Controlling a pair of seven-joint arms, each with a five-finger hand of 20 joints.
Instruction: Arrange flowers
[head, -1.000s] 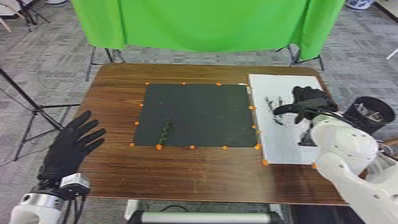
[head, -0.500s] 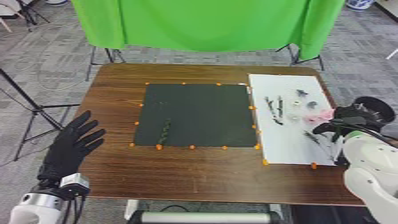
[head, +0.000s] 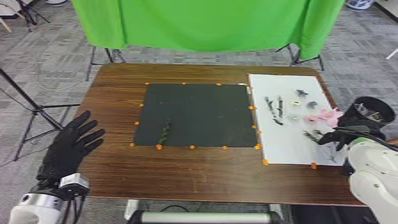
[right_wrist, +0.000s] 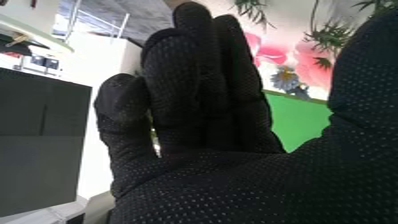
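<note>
In the head view the right hand (head: 345, 134) is at the right edge of the white sheet (head: 282, 142), beside pink flowers (head: 329, 117) and green sprigs (head: 313, 135). The right wrist view has the right hand (right_wrist: 200, 100) partly closed, with bent fingers; pink flowers (right_wrist: 313, 67), a grey-blue flower (right_wrist: 285, 78) and green sprigs (right_wrist: 330, 36) are beyond it. A leafy stem (head: 165, 132) lies on the black mat (head: 200, 112). Dark stems (head: 274, 111) and small pale flowers (head: 302, 93) lie on the sheet. Over the table's left side, the left hand (head: 64, 150) is open.
A black mesh bin (head: 373, 107) stands off the table's right edge, behind the right hand. Orange markers (head: 265, 162) line the mat and sheet. A green cloth (head: 209, 25) hangs beyond the brown table (head: 178, 175).
The right hand has moved from over the sheet's far part toward its near right edge, uncovering the flowers there. The left hand has stayed still.
</note>
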